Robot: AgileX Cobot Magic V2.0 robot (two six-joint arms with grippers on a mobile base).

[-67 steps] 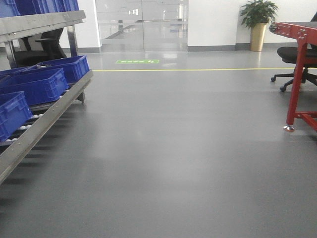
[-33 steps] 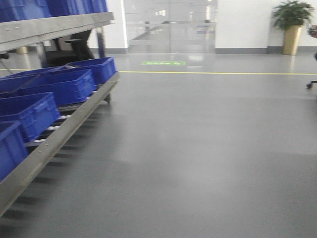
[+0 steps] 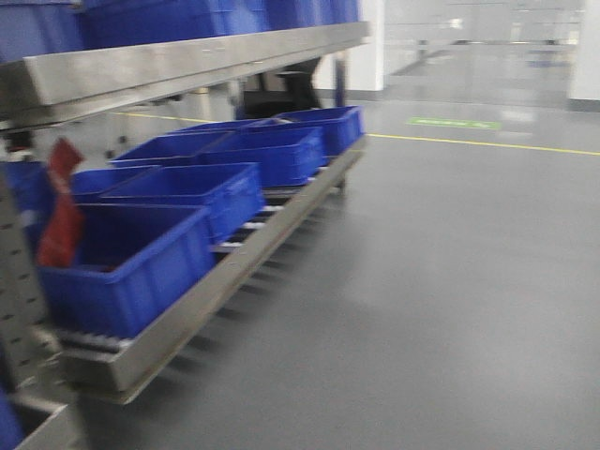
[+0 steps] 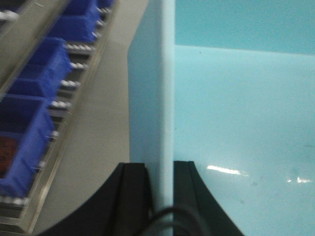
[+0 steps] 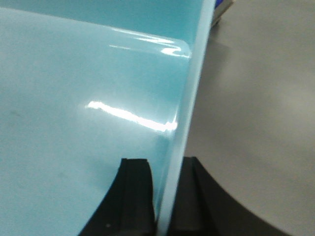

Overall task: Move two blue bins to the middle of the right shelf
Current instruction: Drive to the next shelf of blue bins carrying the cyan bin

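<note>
grey floor (image 3: 450, 300) spreads wide to the right of the steel shelf (image 3: 187, 58), and the front view is smeared, so i judge the base is rolling. the steel shelf fills the left side. a row of blue bins (image 3: 202, 187) sits on its lower roller deck, with more blue ones on the deck above.

the carried bin (image 4: 236, 123) is off that shelf, up between the 2 arms, and looks pale teal in both wrist views. the shelf's roller deck runs along beyond the bin's left wall. left gripper (image 4: 160, 169) is pinched onto that wall, 1 finger inside, 1 outside. right gripper (image 5: 165, 167) is clamped the same way on the opposite wall. a red scrap (image 3: 61, 206) sits at the nearest bin on the lower deck; i can't tell what it is.

my read: this is the carry leg, though which of the 2 bins i can't tell. next comes squaring up to the right shelf's middle level with both pinches kept level, then sliding the bin in.
</note>
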